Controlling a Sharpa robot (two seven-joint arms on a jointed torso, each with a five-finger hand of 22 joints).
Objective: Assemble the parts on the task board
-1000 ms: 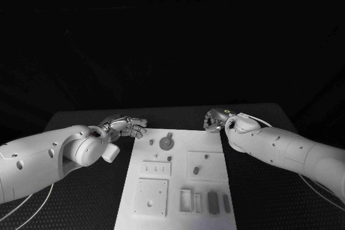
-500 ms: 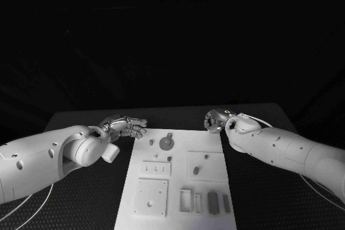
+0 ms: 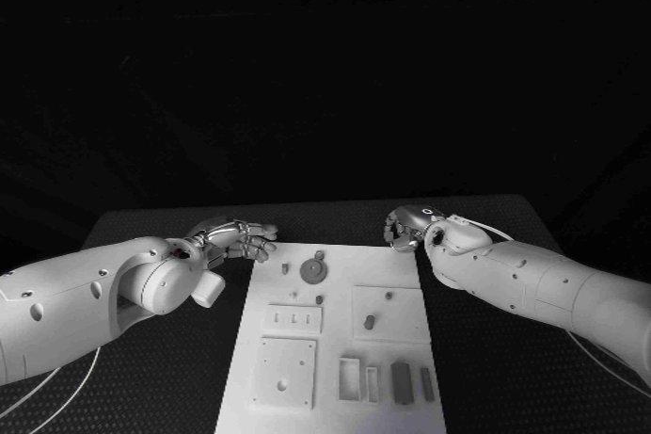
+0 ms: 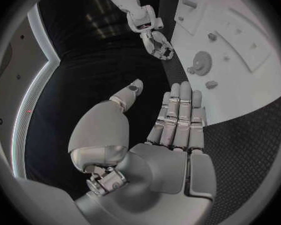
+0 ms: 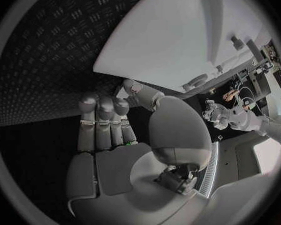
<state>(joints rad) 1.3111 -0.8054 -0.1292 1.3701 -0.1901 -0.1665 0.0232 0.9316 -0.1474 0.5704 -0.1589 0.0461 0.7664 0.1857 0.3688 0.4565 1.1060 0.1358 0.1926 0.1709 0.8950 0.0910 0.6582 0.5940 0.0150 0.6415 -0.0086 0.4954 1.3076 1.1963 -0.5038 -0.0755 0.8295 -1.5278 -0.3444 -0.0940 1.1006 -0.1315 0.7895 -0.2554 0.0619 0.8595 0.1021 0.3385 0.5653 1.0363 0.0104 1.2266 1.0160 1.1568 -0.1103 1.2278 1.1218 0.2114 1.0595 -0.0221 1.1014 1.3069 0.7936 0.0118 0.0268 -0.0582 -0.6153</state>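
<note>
Left hand (image 3: 233, 237) and right hand (image 3: 405, 226), both empty, the left open and the right with fingers curled, hover beside the far corners of the task board (image 3: 340, 359); parts (image 3: 401, 379) lie near its front edge.

the bench (image 3: 163, 229) is black. its top is rough, with a pattern of tiny raised bumps all over it (image 5: 47, 50). it is wide and goes off to both sides (image 3: 529, 217). its far edge runs straight across, and behind it all is dark. the same bumpy black top shows close up beside the white plate (image 4: 253, 135).
</note>
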